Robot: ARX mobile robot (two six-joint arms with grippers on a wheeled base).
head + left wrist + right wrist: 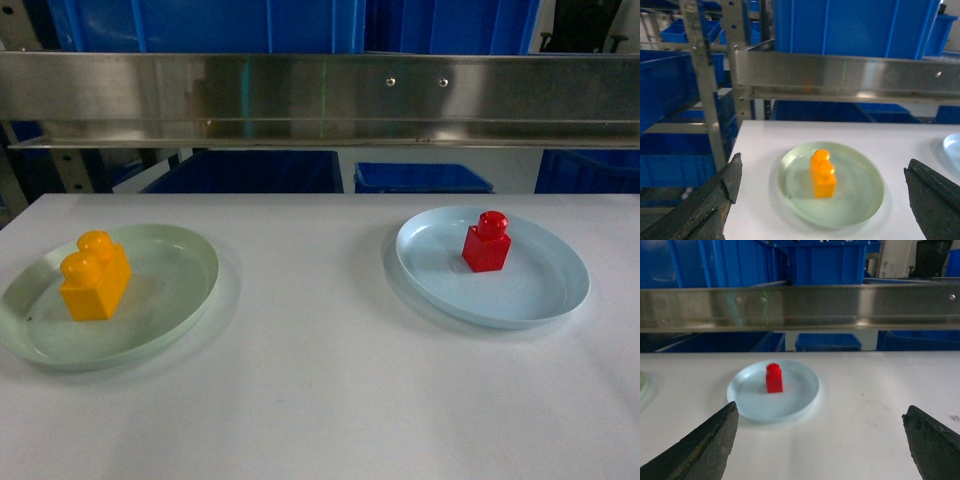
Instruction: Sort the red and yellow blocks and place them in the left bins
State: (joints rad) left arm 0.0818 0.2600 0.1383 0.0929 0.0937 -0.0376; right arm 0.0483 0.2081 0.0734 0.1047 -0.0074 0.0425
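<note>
Two end effectors hang spread and empty, left [822, 200] facing the yellow block [94, 275] upright on the near-left green plate [190, 290], right [820, 445] facing the red block [486, 241] on the blue plate [545, 295]; probably best gripped across flat sides, below the studs

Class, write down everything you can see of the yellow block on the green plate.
The yellow block is a glossy orange-yellow toy brick, plastic by its look, with two round studs on top, one behind the other. It stands upright and whole on the pale green plate, left of the plate's middle, on the left side of the white table. Only the plate touches it. The left gripper hangs back from it, jaws wide open.
</note>
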